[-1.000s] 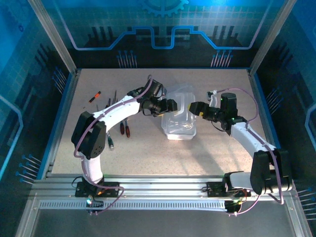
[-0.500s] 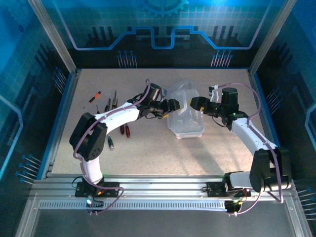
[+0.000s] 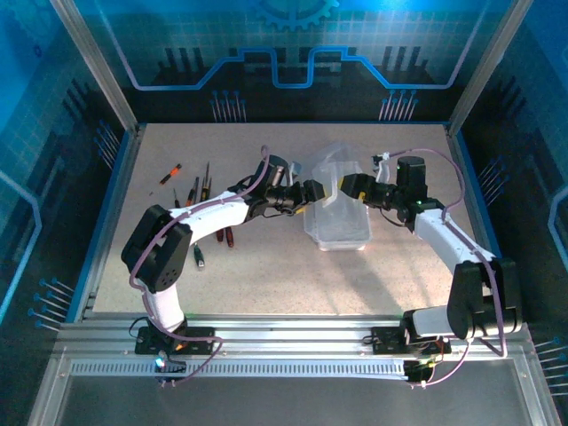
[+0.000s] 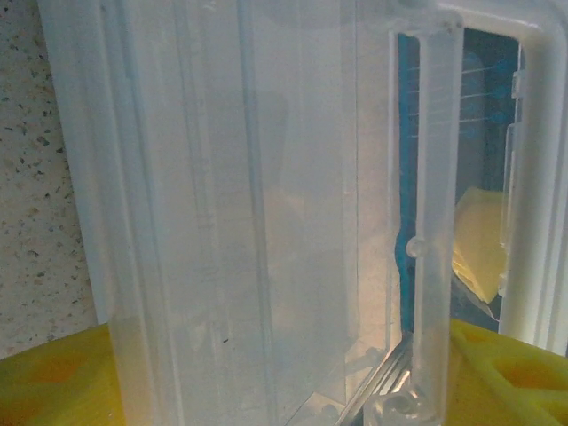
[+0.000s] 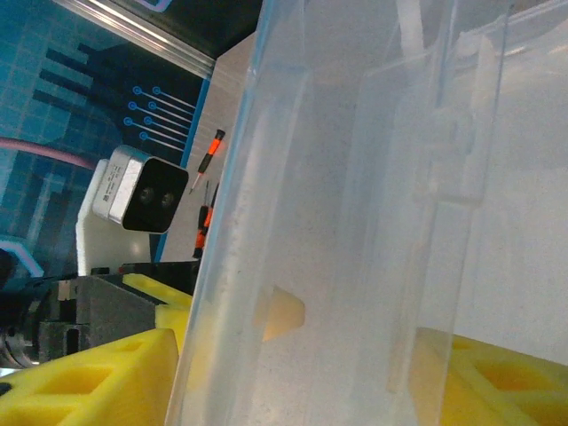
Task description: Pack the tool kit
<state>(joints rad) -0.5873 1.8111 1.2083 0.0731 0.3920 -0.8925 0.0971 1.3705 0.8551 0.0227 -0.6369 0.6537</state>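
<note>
The clear case [image 3: 342,226] of the tool kit stands mid-table with its lid [image 3: 330,173] raised. My left gripper [image 3: 312,191] is at the lid's left side. In the left wrist view clear plastic [image 4: 266,177] fills the gap between its yellow fingers [image 4: 53,382] edge to edge, so it is shut on the lid. My right gripper [image 3: 348,186] meets the lid from the right. Its yellow fingers [image 5: 89,382] stand on either side of the plastic [image 5: 355,222], and contact is unclear. Screwdrivers [image 3: 200,191] and red-handled pliers [image 3: 224,235] lie on the table at the left.
An orange-handled screwdriver [image 3: 170,173] lies apart at the far left. A small dark tool [image 3: 199,257] lies near the left arm's elbow. Blue frame rails [image 3: 111,204] border the speckled tabletop [image 3: 293,275]. Bare table stretches in front of the case.
The case has shifted right and a little farther back, with its lid more upright. Both grippers moved along with it and now stand closer together at the lid.
</note>
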